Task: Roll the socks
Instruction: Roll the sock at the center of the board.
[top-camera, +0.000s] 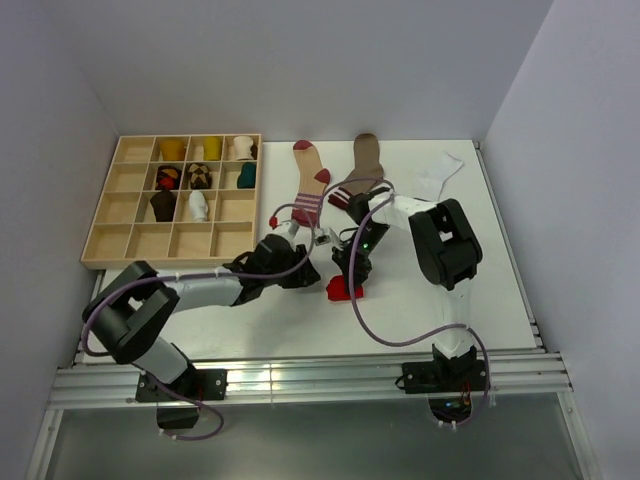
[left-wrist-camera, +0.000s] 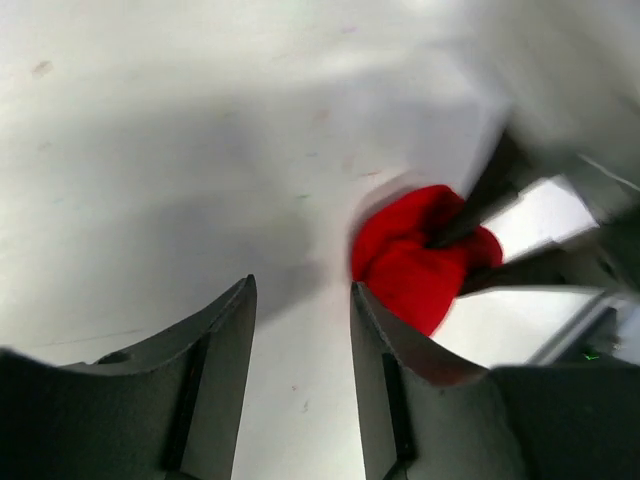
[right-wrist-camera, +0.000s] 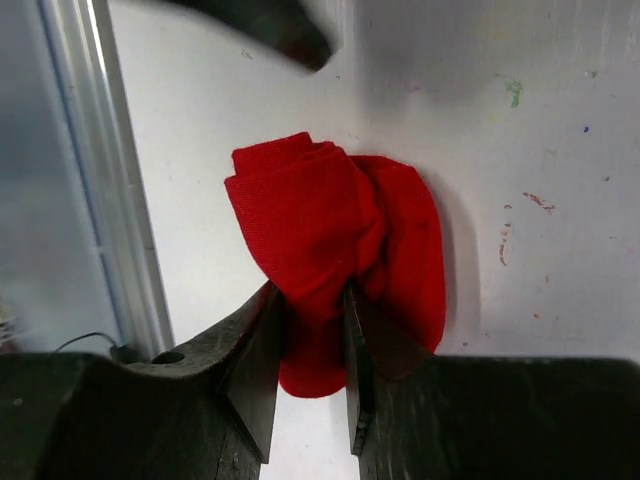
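Note:
A bunched red sock (top-camera: 344, 290) lies on the white table near the middle front. My right gripper (top-camera: 352, 270) stands over it, shut on a fold of the red sock (right-wrist-camera: 330, 225), with its jaws (right-wrist-camera: 312, 300) pinching the fabric. My left gripper (top-camera: 305, 272) is just left of the sock, open and empty (left-wrist-camera: 303, 285). The red sock (left-wrist-camera: 415, 265) lies a short way from the outer side of its right finger. A brown sock with a striped cuff (top-camera: 360, 168), a tan sock with a dark red toe and heel and a striped cuff (top-camera: 311, 185) and a white sock (top-camera: 440, 172) lie flat at the back.
A wooden compartment tray (top-camera: 130, 240) at the back left holds several rolled socks. A metal rail (right-wrist-camera: 105, 200) runs along the table's front edge, close to the red sock. Walls enclose the table on the left, back and right.

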